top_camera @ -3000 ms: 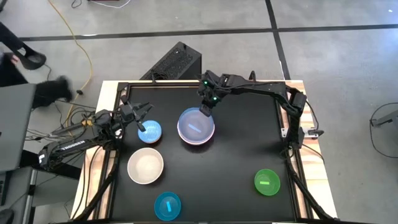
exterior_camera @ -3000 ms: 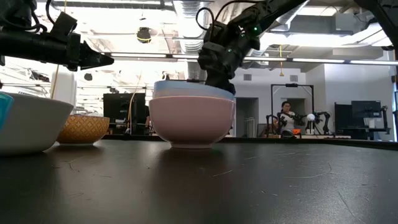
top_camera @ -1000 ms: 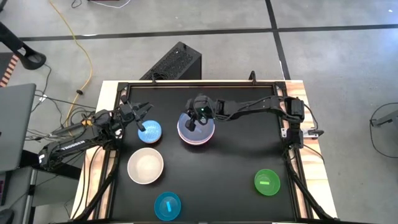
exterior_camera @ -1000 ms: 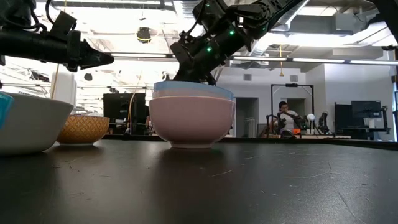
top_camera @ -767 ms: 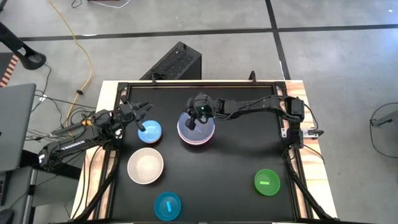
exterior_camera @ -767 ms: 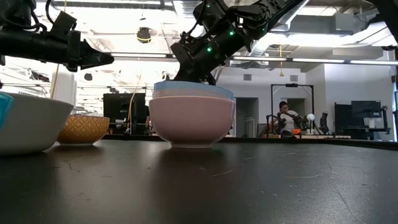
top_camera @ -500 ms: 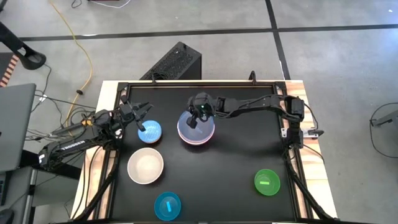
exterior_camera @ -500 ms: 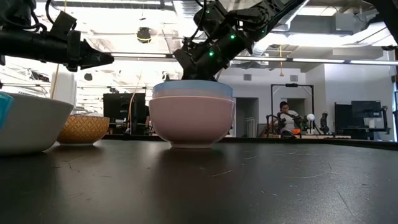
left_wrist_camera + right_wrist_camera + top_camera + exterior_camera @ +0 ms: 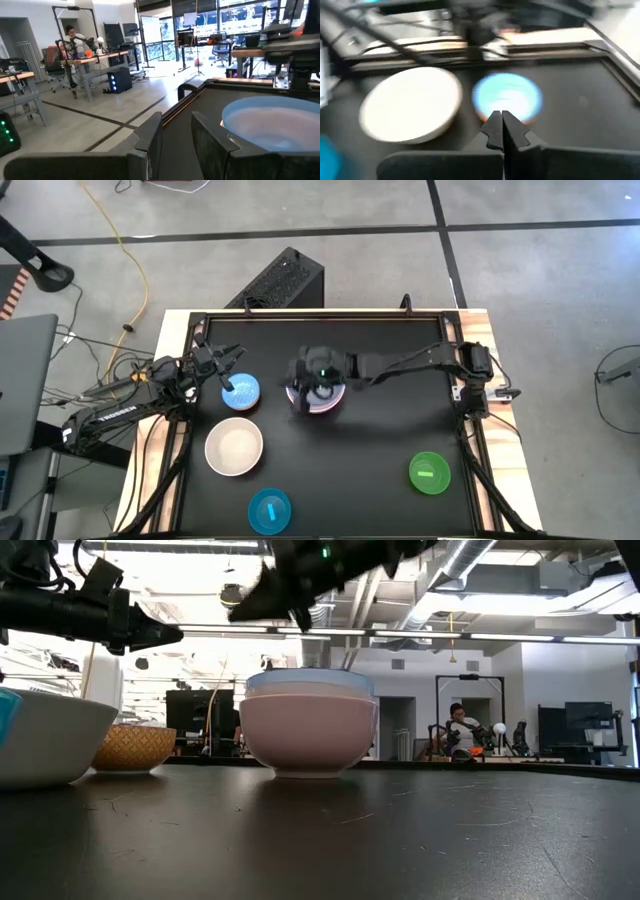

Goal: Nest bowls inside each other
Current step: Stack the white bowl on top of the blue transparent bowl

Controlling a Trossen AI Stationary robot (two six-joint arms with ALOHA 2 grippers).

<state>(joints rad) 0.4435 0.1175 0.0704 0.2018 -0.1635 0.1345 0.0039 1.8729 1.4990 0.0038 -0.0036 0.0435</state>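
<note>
Since a moment ago the right gripper has risen clear of the blue bowl, clenched and empty. That bowl sits nested in the pink bowl mid-bench. Farther left, the left gripper, apparently parted, hovers above the small light-blue bowl.

A black table with a pale wooden edge stands on a grey tiled floor. At its 11 o'clock a black ribbed box sits on the floor, and a yellow cable trails at 10 o'clock. Across the room, a seated person works at a desk.
</note>
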